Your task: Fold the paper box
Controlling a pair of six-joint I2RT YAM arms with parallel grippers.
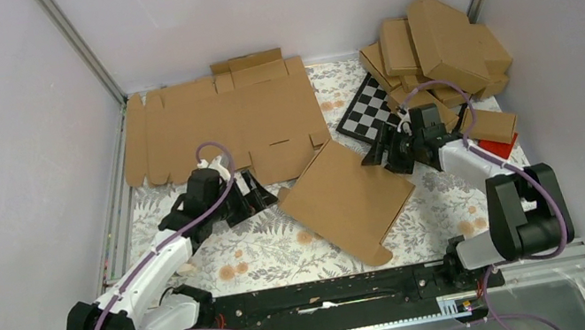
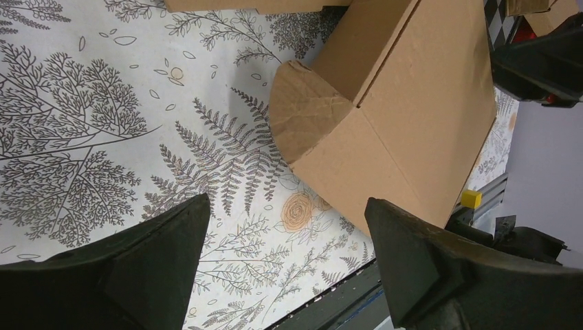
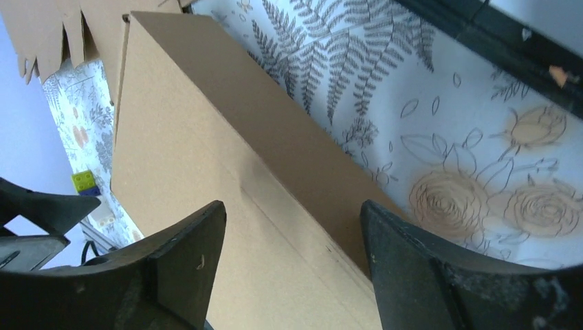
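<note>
The paper box (image 1: pixel 349 200), brown corrugated cardboard, lies closed and skewed in the middle of the flowered table cloth, with a rounded tab sticking out at its near corner. My left gripper (image 1: pixel 265 196) sits just left of the box's left corner, open and holding nothing. In the left wrist view the box (image 2: pixel 405 103) is ahead and to the right of the gripper (image 2: pixel 285 227), apart from the fingers (image 2: pixel 172 247). My right gripper (image 1: pixel 380 155) hovers at the box's far right edge. In the right wrist view the gripper (image 3: pixel 292 220) stands open astride the box (image 3: pixel 206 151).
Flat cardboard sheets (image 1: pixel 224 127) lie at the back left. A heap of folded boxes (image 1: pixel 440 46) fills the back right, with a checkered board (image 1: pixel 368 109) and a red item (image 1: pixel 501 146) beside it. A black rail (image 1: pixel 337 294) runs along the near edge.
</note>
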